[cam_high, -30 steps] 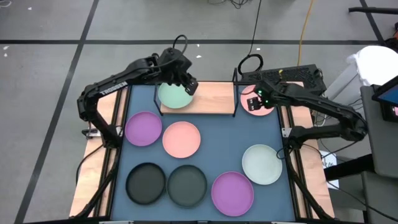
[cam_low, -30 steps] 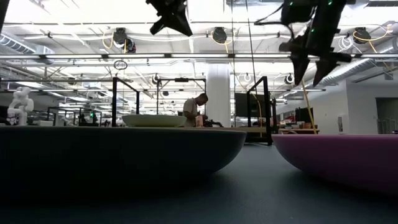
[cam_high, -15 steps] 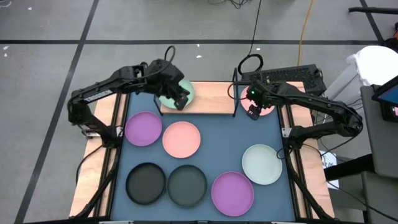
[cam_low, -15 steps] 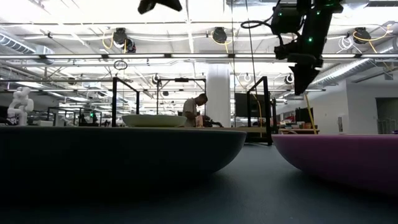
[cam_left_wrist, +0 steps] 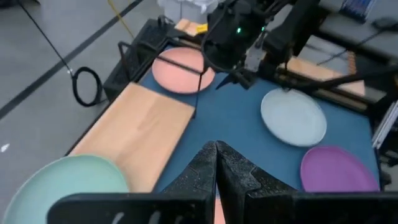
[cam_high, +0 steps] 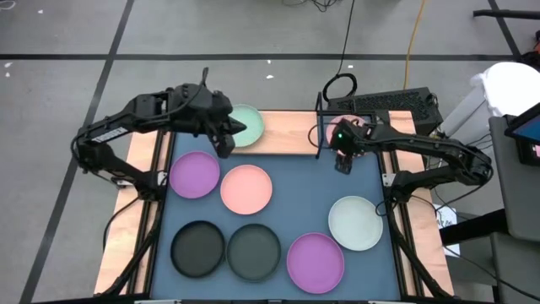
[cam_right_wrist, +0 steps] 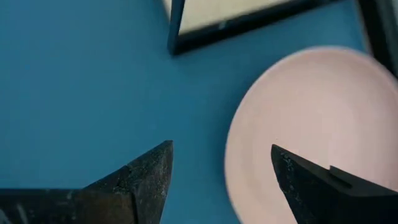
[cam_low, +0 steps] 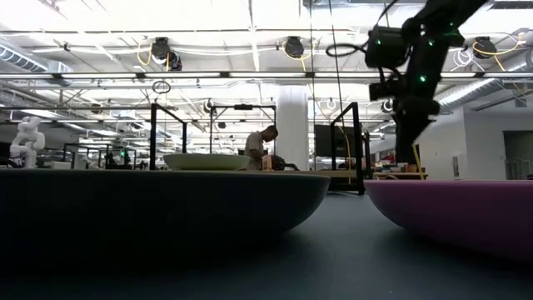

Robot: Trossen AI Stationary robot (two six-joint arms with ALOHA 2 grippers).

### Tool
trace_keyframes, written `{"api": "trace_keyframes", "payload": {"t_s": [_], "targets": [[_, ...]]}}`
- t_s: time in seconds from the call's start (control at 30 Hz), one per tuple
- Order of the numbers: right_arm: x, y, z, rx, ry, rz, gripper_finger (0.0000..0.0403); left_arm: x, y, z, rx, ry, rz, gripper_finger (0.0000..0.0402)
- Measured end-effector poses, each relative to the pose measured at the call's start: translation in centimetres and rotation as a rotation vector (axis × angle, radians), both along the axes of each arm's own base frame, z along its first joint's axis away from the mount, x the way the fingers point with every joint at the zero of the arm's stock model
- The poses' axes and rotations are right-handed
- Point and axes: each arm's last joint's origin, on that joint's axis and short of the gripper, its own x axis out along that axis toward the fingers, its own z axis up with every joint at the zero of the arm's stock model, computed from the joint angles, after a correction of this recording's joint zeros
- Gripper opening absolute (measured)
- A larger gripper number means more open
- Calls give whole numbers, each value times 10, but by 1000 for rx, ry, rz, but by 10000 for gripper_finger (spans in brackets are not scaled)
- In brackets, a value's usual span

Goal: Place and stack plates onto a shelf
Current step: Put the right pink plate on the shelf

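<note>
The mint green plate (cam_high: 244,124) lies flat on the left end of the wooden shelf (cam_high: 283,135). My left gripper (cam_high: 226,145), shut and holding nothing (cam_left_wrist: 216,154), hovers off the shelf's near left corner. My right gripper (cam_high: 344,162) is open (cam_right_wrist: 221,152) above the blue mat, at the edge of a pink plate (cam_right_wrist: 311,137) that lies right of the shelf's wire post (cam_right_wrist: 176,25). It touches nothing. On the mat lie a purple plate (cam_high: 194,175), a second pink one (cam_high: 246,188), two dark grey (cam_high: 198,247) (cam_high: 253,251), another purple (cam_high: 315,262) and the whitish one (cam_high: 355,222).
The shelf's black wire posts (cam_high: 319,127) stand between the board and the right-hand pink plate. The board's middle and right part (cam_left_wrist: 143,124) is bare. In the low view a dark grey plate (cam_low: 166,200) and a purple plate (cam_low: 458,208) fill the foreground. A person works far behind.
My left gripper has drawn back from above the mint plate toward the table's left and near side; the plate stays on the shelf. My right gripper has moved from over the right-hand pink plate toward the near edge and down, to that plate's rim.
</note>
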Motion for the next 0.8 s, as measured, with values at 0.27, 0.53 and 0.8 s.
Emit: {"api": "trace_keyframes", "payload": {"t_s": [0.27,0.53,0.8], "targets": [[-7,4,-19,7,44,41,253,-14,8,6,52,2,29,10],[-11,5,-26,6,74,41,231,-16,15,5,69,11,44,10],[-6,0,-39,-2,161,58,197,-16,15,5,67,15,43,10]]}}
